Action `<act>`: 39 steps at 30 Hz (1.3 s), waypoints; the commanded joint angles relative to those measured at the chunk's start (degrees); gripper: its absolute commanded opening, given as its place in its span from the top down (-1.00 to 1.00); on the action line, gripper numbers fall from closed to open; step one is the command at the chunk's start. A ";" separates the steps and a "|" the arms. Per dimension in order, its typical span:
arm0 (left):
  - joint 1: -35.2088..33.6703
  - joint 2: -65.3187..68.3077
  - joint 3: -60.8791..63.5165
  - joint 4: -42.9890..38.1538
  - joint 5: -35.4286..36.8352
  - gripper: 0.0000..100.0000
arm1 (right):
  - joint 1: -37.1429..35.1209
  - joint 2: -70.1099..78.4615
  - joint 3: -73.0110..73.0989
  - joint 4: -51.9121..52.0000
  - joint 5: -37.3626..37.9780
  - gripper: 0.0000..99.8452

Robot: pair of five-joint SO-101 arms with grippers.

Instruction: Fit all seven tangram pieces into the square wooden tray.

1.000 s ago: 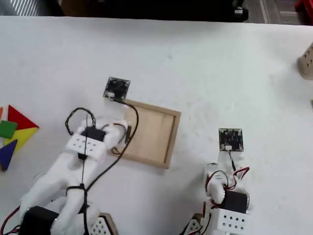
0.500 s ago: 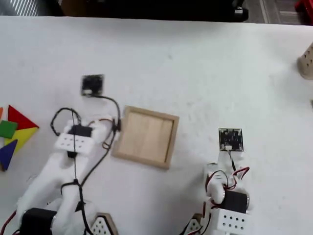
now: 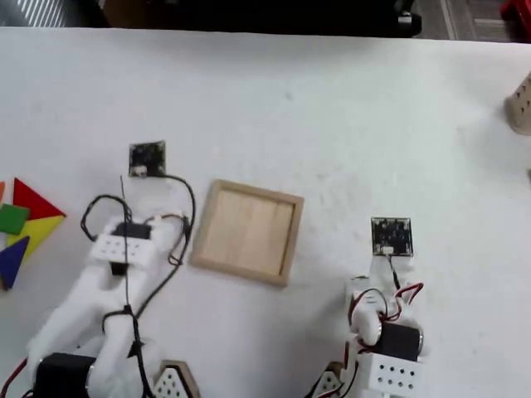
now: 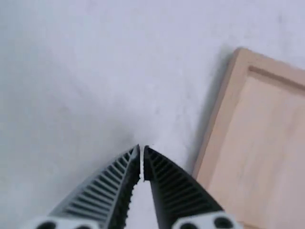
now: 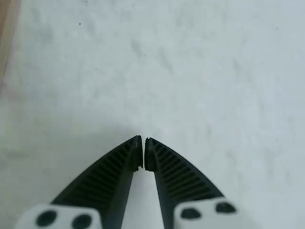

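Note:
The square wooden tray [image 3: 247, 232] lies empty near the table's middle; its rim [image 4: 215, 125] runs beside my left gripper. Coloured tangram pieces sit together at the far left edge: a red triangle [image 3: 31, 201], a green square [image 3: 12, 218], a yellow piece [image 3: 41, 230] and a blue triangle [image 3: 12, 259]. My left gripper [image 4: 142, 150] is shut on nothing, low over bare table just left of the tray. The left arm [image 3: 123, 245] stands between pieces and tray. My right gripper [image 5: 143, 141] is shut and empty over bare table right of the tray, on the right arm [image 3: 387, 332].
A pale pegged wooden object [image 3: 520, 104] stands at the right edge. A strip of the tray's rim [image 5: 6, 43] shows in the right wrist view. White table stretches open behind the tray and between tray and right arm.
My left arm has swung left, off the tray's left edge, onto bare table. The tray has turned slightly. The right arm has not moved.

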 commanded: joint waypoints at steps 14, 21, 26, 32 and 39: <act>18.24 -0.75 3.08 6.51 -8.97 0.95 | 2.42 -0.13 0.44 -1.19 0.62 0.97; 1.89 -9.54 -2.02 14.42 -9.58 0.95 | 2.42 -0.13 0.44 -1.19 0.62 0.97; -19.56 -23.43 -1.14 16.53 -9.58 0.95 | 2.42 -0.13 0.44 -1.27 0.62 0.97; -34.42 -29.05 -0.53 16.53 -12.84 0.77 | 2.42 -0.13 0.44 -1.27 0.62 0.97; -44.09 -28.97 -5.63 16.62 -12.66 0.72 | 2.42 -0.13 0.44 -1.27 0.62 0.97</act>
